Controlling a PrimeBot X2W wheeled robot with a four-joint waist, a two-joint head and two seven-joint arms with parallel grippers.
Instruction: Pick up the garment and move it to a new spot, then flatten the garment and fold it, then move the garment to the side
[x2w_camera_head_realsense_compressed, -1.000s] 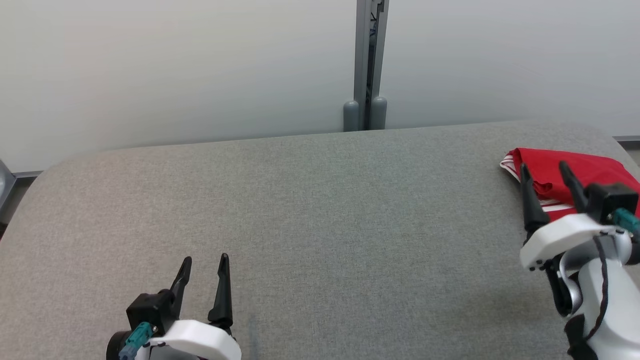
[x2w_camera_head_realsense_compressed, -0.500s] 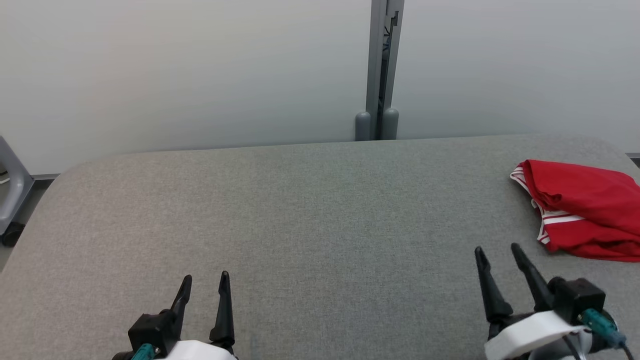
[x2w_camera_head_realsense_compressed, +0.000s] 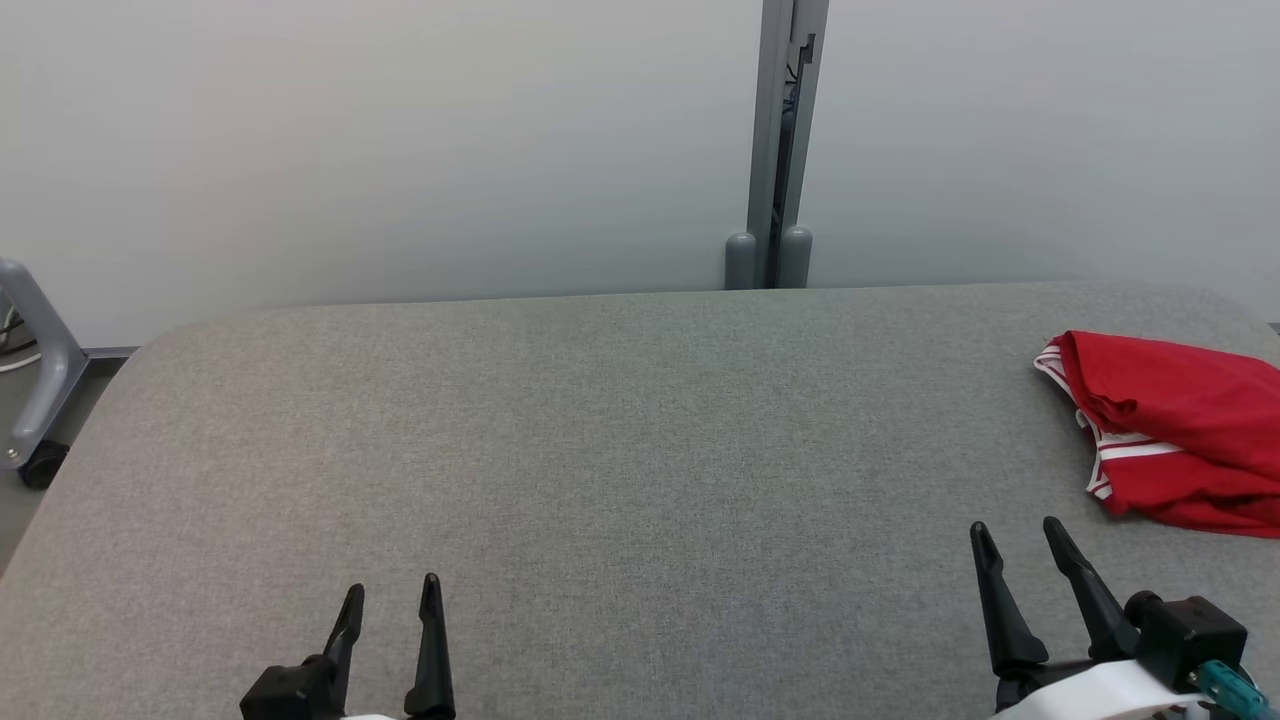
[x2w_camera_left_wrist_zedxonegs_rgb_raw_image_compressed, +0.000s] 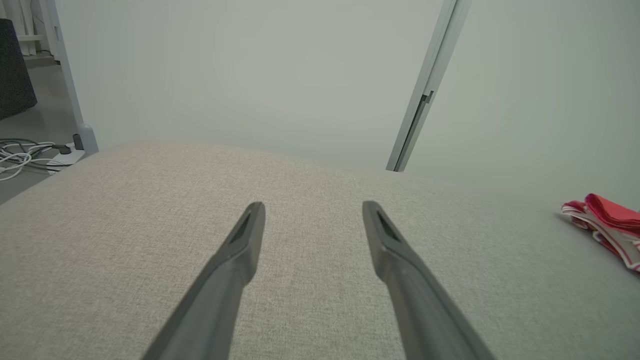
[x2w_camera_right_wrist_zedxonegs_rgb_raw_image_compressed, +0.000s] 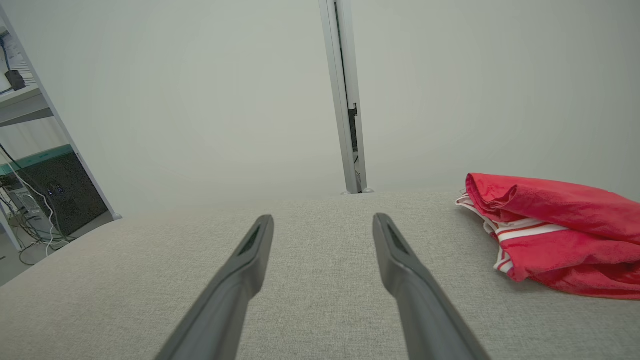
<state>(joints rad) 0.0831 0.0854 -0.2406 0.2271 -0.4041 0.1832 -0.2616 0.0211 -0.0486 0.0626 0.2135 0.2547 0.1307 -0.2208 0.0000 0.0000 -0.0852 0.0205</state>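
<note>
A red garment (x2w_camera_head_realsense_compressed: 1180, 430) with white stripes lies folded in a loose bundle at the right edge of the grey table (x2w_camera_head_realsense_compressed: 620, 450). It also appears in the right wrist view as the garment (x2w_camera_right_wrist_zedxonegs_rgb_raw_image_compressed: 555, 230), and at the far right in the left wrist view as the garment (x2w_camera_left_wrist_zedxonegs_rgb_raw_image_compressed: 607, 225). My right gripper (x2w_camera_head_realsense_compressed: 1015, 530) stands open at the lower right, short of the garment and to its left, with nothing between its fingers. My left gripper (x2w_camera_head_realsense_compressed: 392, 590) is open and empty at the lower left, far from the garment.
A pale partition wall with a grey vertical post (x2w_camera_head_realsense_compressed: 780, 150) rises behind the table. A grey frame leg on a castor (x2w_camera_head_realsense_compressed: 35, 400) stands off the table's left edge. Cables (x2w_camera_left_wrist_zedxonegs_rgb_raw_image_compressed: 25, 155) lie on the floor to the left.
My right gripper has drawn back from over the garment to the lower right, leaving it on the table. The head camera has shifted, so both grippers sit lower in view.
</note>
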